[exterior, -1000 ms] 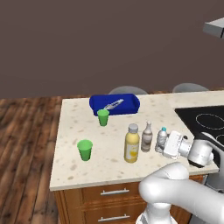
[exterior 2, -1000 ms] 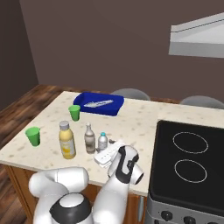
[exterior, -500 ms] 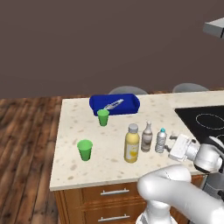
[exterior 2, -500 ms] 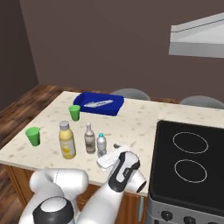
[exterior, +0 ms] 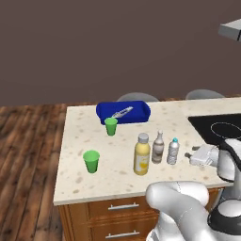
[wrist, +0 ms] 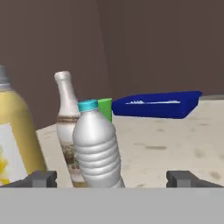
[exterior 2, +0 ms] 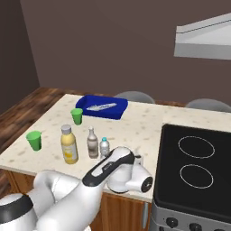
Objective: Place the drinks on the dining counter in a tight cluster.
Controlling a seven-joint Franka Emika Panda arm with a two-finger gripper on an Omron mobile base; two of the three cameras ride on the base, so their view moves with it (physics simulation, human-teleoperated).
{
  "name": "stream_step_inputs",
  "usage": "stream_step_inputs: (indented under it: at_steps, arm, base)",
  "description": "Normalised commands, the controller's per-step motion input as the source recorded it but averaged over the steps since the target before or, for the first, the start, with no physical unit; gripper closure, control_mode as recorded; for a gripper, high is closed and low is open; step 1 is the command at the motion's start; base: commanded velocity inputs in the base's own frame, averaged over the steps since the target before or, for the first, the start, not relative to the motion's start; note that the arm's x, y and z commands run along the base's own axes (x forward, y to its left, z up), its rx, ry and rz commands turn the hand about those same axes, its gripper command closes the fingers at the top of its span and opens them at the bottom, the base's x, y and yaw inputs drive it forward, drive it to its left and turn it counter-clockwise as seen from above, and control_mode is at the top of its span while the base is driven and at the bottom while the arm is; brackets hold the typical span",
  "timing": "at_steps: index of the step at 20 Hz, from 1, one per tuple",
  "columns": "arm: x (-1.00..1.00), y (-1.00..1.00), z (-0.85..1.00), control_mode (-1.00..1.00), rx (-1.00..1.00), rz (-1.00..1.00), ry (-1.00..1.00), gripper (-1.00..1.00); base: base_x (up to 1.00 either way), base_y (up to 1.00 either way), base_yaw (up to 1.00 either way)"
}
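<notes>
Drinks stand upright in a close row on the beige speckled stone dining counter [exterior: 94, 181], near its front edge.
Yellow juice bottle with grey cap [exterior: 141, 154], slim brownish narrow-necked bottle [exterior: 158, 148] and clear ribbed water bottle with blue cap [exterior: 173, 151] look light, rigid and smooth, so likely slippery and easily tipped; the mid-body seems the safest hold. Beside the water bottle, the white arm's two-finger gripper [wrist: 112, 178] gapes wide, grasping nothing.
</notes>
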Motion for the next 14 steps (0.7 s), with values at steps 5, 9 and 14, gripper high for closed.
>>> stream_step_inputs:
  at_steps: [5, 9, 14]
  arm:
    - [-0.4, 0.0, 0.52, -1.0, -0.01, -0.01, 0.41, -1.0]
    - [-0.42, 0.03, 0.48, -1.0, -0.1, 0.0, 0.28, -1.0]
    - [-0.39, 0.14, 0.49, -1.0, -0.1, 0.0, 0.21, -1.0]
  base:
    - [0.0, 0.0, 0.0]
    - [0.0, 0.0, 0.0]
    - [0.0, 0.0, 0.0]
